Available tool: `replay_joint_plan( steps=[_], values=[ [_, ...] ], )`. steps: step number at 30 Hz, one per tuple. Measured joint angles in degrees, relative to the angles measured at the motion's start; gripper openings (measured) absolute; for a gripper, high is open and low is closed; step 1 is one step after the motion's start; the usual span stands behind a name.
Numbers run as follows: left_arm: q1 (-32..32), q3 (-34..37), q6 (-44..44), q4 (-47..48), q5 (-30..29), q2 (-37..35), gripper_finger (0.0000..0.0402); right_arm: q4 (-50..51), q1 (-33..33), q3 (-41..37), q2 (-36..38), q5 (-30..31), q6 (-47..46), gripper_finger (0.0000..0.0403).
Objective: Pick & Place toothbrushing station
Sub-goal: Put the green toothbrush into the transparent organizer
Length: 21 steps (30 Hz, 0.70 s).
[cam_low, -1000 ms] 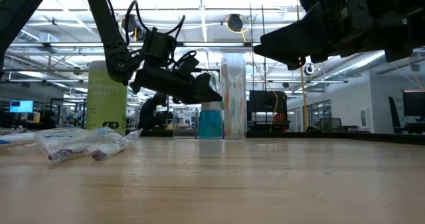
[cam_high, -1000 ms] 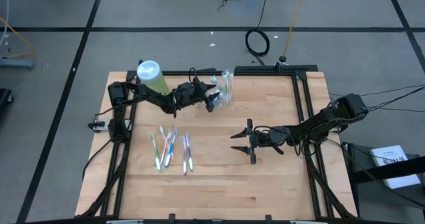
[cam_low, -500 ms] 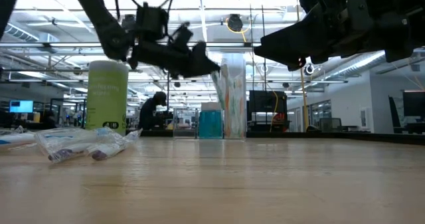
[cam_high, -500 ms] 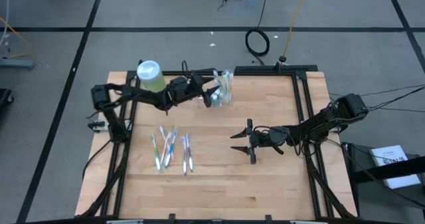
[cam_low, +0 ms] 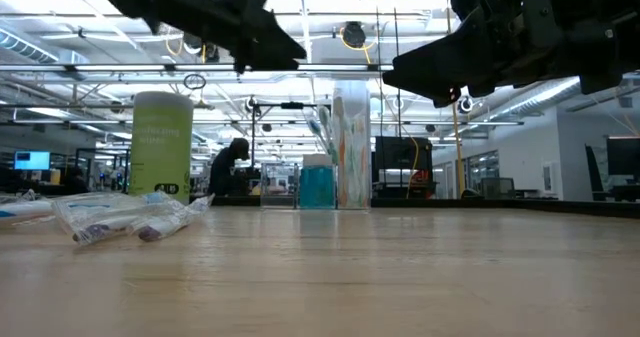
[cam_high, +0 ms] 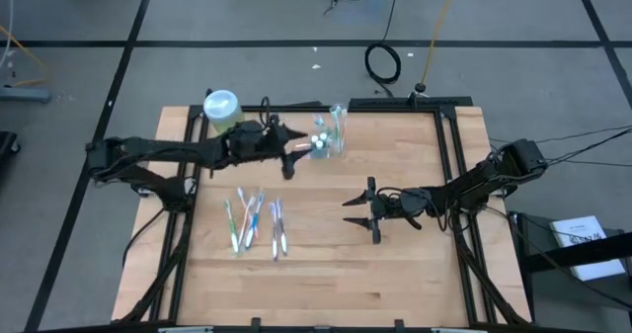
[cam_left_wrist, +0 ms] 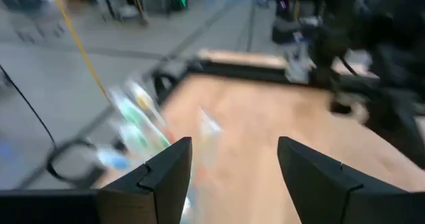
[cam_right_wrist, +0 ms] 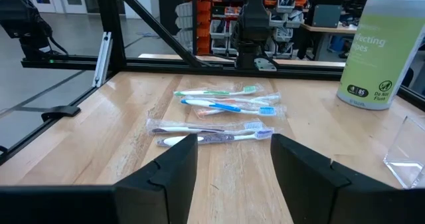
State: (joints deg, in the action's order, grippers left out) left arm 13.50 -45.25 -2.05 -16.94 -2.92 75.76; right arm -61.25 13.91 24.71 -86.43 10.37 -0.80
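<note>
Table (cam_high: 395,264): light wood, pale grain, black frame rails (cam_high: 449,155) along the edges. Both arms black. Bottle (cam_low: 161,144): light green body with white lettering, white cap (cam_high: 220,104). Toothbrushing station (cam_low: 349,145): clear plastic, brushes inside showing green and orange; teal block (cam_low: 317,186) just beside it. Loose toothbrushes (cam_right_wrist: 222,106) in clear wrappers: white handles with green, blue, red-orange and purple accents. Floor (cam_high: 247,17): grey with black tape lines; yellow cable (cam_high: 435,32) and black coiled cable (cam_high: 383,62).
</note>
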Motion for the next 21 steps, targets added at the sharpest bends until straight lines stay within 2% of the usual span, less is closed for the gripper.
replay_joint_plan(
  steps=[5, 12, 18, 21],
  values=[
    [-6.7, 0.0, 6.17, 13.21, -2.21, -3.88, 0.023, 0.35, 0.07, 0.0, 0.0, -0.02, -0.34, 0.0183],
    [-22.72, 0.04, 20.84, 27.38, -20.65, -4.61, 0.023, 0.44, 0.07, 0.0, 0.0, -0.13, -1.54, 0.0183],
    [-36.99, 0.04, 44.46, 41.12, -33.23, -4.61, 0.023, 0.62, 0.07, 0.0, 0.0, -0.15, -2.95, 0.0183],
    [-43.61, 0.05, 57.54, 48.61, -36.67, -4.6, 0.023, 1.38, 0.07, 0.0, 0.0, -0.16, -3.04, 0.0183]
  ],
)
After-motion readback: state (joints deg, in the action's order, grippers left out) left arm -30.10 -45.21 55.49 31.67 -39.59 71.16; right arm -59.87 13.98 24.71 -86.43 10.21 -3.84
